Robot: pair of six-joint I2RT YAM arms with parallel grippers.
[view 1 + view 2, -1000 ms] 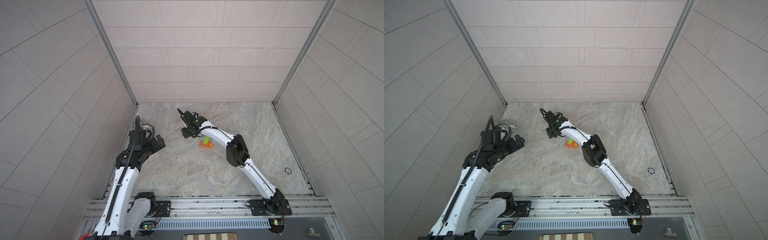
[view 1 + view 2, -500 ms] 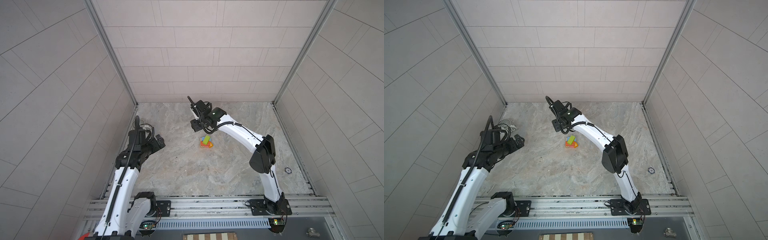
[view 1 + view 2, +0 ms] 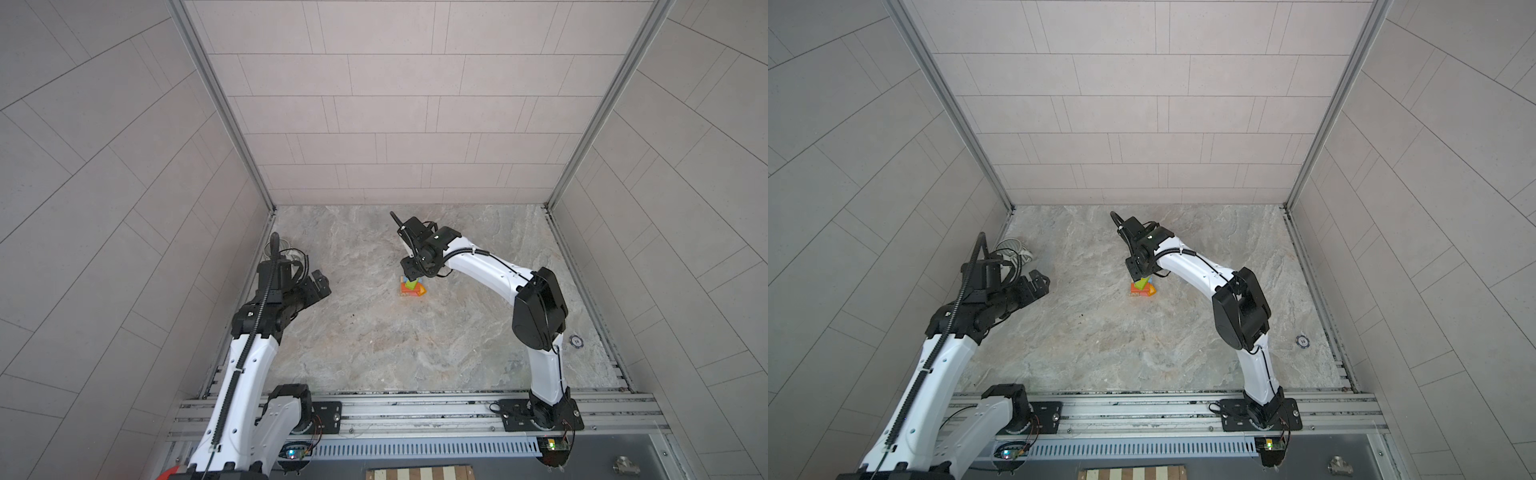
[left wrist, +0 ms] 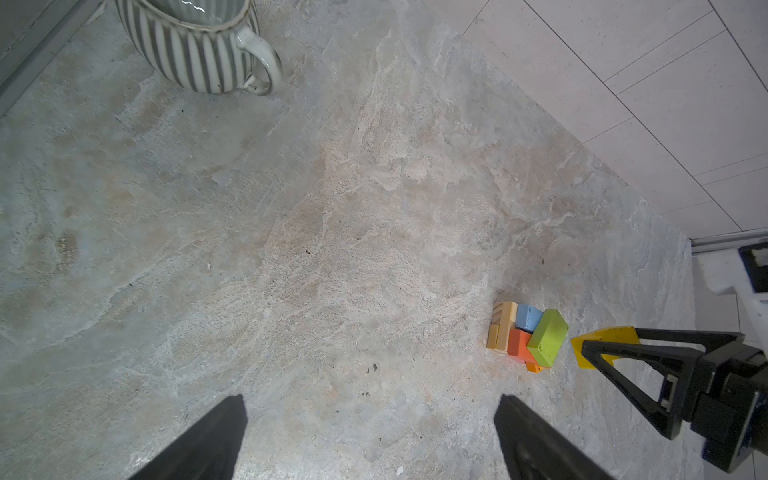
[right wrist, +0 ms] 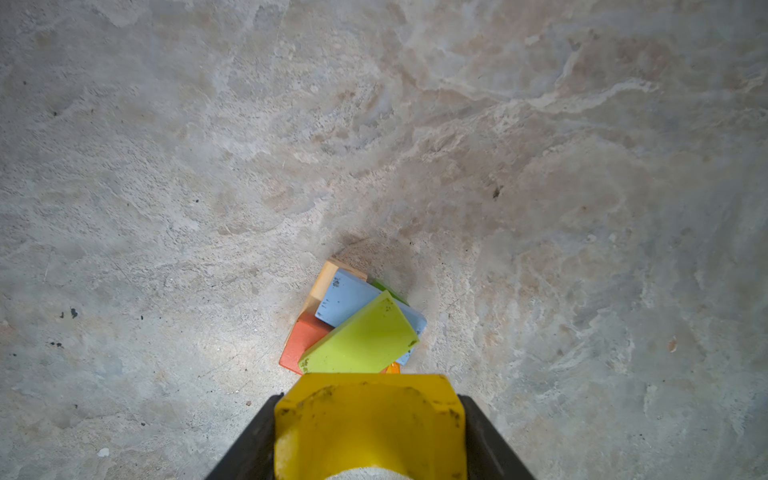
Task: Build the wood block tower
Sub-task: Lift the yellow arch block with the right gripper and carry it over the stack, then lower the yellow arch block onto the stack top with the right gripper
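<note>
The wood block tower (image 3: pixel 412 287) (image 3: pixel 1143 287) stands mid-table as a low stack: tan and red-orange blocks below, a blue block (image 5: pixel 347 297) over them and a green block (image 5: pixel 361 340) askew on top. My right gripper (image 5: pixel 370 415) is shut on a yellow arch piece (image 5: pixel 370 428) and hangs just above and beside the stack (image 4: pixel 528 336). In the left wrist view a small gap separates the arch (image 4: pixel 602 334) from the green block. My left gripper (image 4: pixel 372 411) (image 3: pixel 322 284) hangs open and empty at the left, well away from the stack.
A grey ribbed mug (image 4: pixel 195 45) (image 3: pixel 1013 249) stands at the far left by the wall, behind my left arm. A small round disc (image 3: pixel 575 340) (image 3: pixel 1303 341) lies near the right wall. Tiled walls enclose the stone tabletop on three sides.
My right gripper has swung to the right and come down over the tower with the yellow arch still in it. The left arm has not moved.
</note>
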